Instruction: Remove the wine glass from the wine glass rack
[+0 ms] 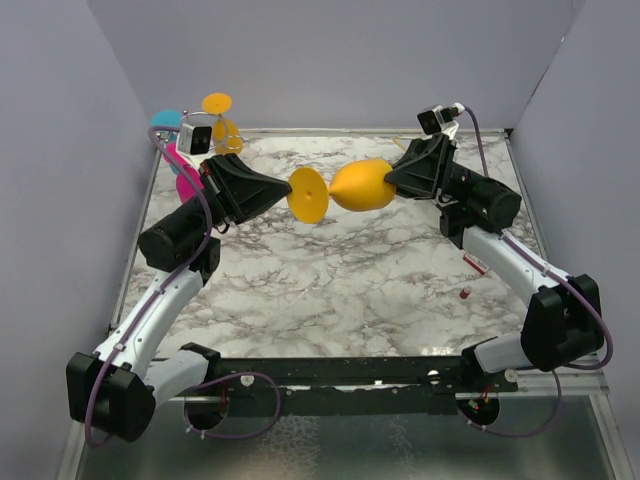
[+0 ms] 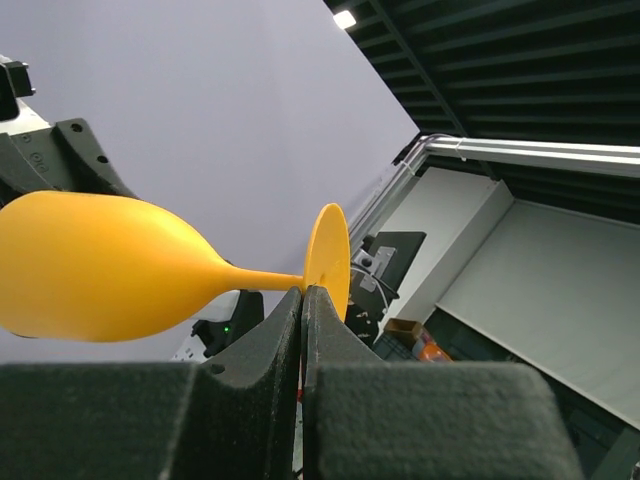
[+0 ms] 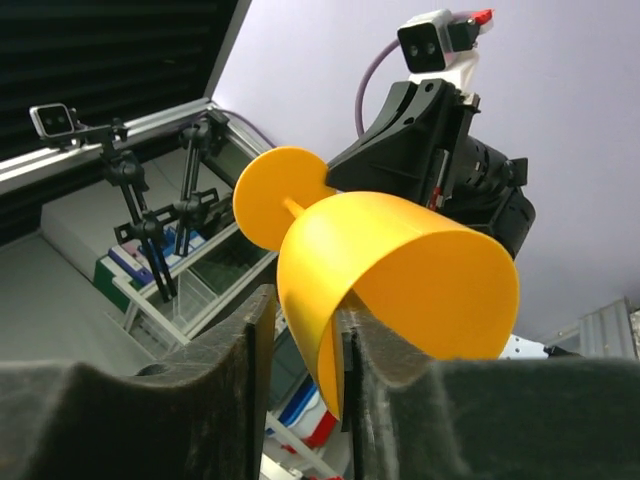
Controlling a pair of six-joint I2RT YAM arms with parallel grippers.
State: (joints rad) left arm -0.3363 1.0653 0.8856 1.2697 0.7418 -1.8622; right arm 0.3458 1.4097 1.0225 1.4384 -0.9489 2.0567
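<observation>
1. An orange wine glass [image 1: 360, 186] is lying on its side in mid-air above the marbled tabletop [image 1: 330, 300], off the wine glass rack [image 1: 236, 130] and well to the right of it.
2. Its bowl is opening toward the right gripper [image 1: 395, 180]. One finger of that claw is sitting inside the mouth and the other outside, so it is pinching the bowl's wall at the rim.
3. On the glass's other end, the left gripper [image 1: 285, 190] is clenching the rim of the round foot, with its jaws nearly meeting.
4. Far to the left of the held glass, in the back corner, the rack is mostly hiding behind the left wrist camera, and its wire is hard to make out.
5. Three more glasses are showing there: another orange one [image 1: 217, 103] foot-up, a teal one [image 1: 165, 120] and a pink one [image 1: 186, 180].
6. Below and to the right of the held glass, a small red-tipped object [image 1: 465, 293] is lying on the marble.
7. Grey walls [image 1: 300, 60] are closing in behind and to both sides of the glass, and bare marble is stretching beneath it toward the near rail.
</observation>
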